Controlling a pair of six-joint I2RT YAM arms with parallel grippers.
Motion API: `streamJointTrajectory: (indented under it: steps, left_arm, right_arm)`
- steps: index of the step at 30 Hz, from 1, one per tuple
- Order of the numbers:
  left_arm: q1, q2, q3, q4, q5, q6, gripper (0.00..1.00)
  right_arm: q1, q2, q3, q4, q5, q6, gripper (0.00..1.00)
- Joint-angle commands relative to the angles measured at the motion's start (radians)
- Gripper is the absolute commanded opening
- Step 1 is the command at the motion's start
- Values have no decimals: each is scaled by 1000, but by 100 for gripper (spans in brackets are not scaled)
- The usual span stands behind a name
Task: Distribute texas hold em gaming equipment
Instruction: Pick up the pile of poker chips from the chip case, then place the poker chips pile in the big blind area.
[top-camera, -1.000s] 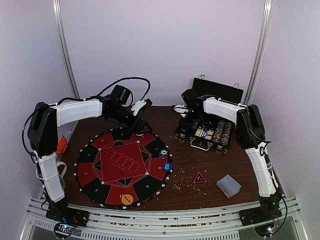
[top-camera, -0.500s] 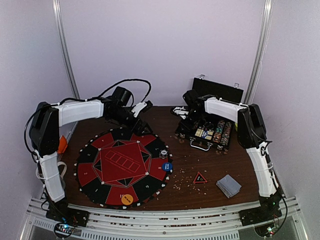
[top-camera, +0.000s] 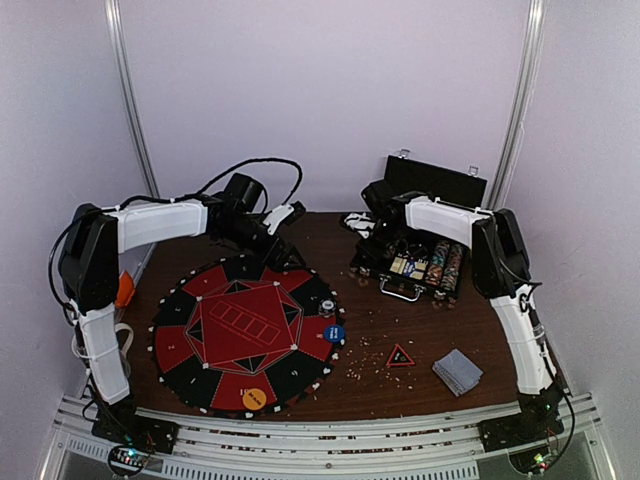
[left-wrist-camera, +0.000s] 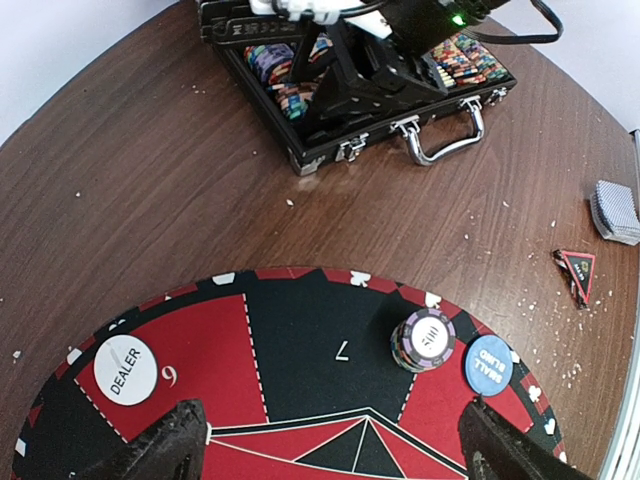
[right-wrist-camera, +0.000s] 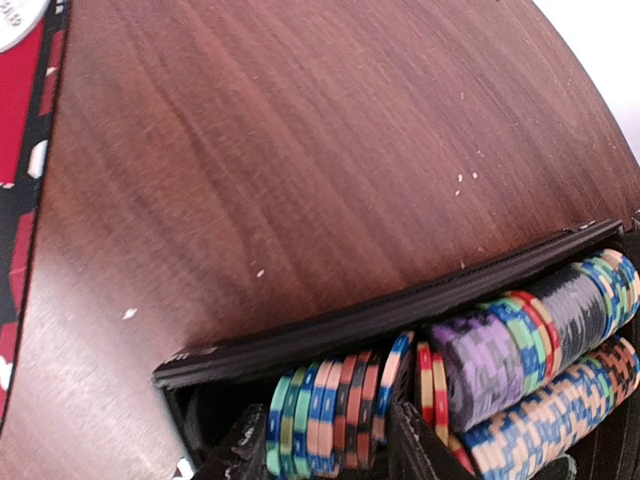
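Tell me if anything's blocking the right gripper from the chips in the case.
Nothing visible is. The right gripper is down inside the open case, its fingers either side of a group of chips.

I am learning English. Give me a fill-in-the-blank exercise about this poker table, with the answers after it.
The white disc reads ___. The SMALL BLIND disc beside the chip stack is ___. The cards lie near the ___ arm's base. The right gripper reaches into the open ___.
Answers: DEALER; blue; right; case.
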Motion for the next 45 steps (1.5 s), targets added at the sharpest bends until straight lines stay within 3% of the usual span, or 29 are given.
streamJointTrajectory:
  steps: [1, 7, 14, 25, 33, 40, 45]
  left_arm:
    - [8, 6, -4, 2, 0, 13, 90]
    - [10, 6, -4, -3, -5, 17, 90]
    - [12, 0, 9, -2, 5, 21, 90]
    - [16, -114, -67, 121, -10, 35, 90]
    - [17, -223, -172, 253, -52, 63, 89]
    - [-16, -368, -327, 423, -49, 168, 88]
    - [-150, -467, -449, 510, -208, 333, 96]
  right_arm:
    - [-1, 93, 47, -72, 46, 28, 37]
    - [-3, 100, 42, -97, 34, 32, 30]
    - [-3, 77, 93, -167, 3, 49, 0]
    - [-32, -103, 95, -40, -33, 250, 0]
    - [-53, -157, 110, -45, -127, 377, 0]
    - [-46, -223, 61, -31, -448, 629, 0]
    - [9, -335, -150, 125, -605, 783, 0]
